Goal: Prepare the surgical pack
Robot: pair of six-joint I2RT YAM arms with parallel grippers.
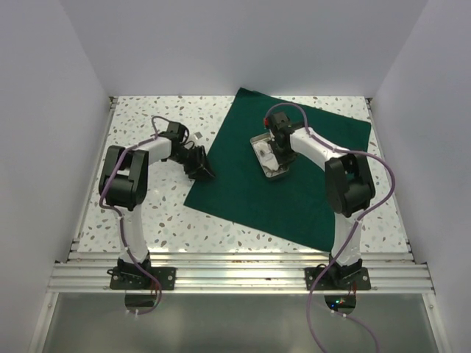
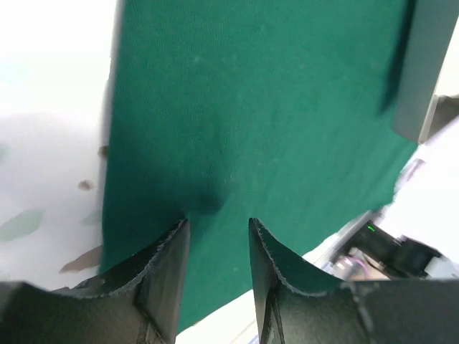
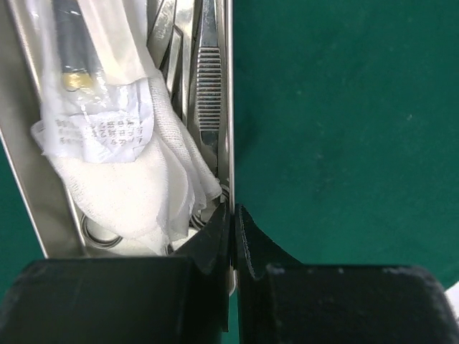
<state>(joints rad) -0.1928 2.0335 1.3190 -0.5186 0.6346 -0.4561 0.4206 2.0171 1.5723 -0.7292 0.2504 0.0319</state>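
Left fingers (image 2: 159, 276) stood parted over the green cloth (image 2: 251, 107) at its edge on the bench (image 1: 147, 213) and needed a low, square bite, while right fingers (image 3: 215, 233) clamped the tray (image 3: 25, 179) by its rim mid-cloth.

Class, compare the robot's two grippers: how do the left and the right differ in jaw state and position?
The left gripper has its jaws apart; the right gripper has them closed. The left gripper is at the left edge of the green drape; the right gripper pinches the wall of the steel tray near the drape's middle. Both are black and over the drape.
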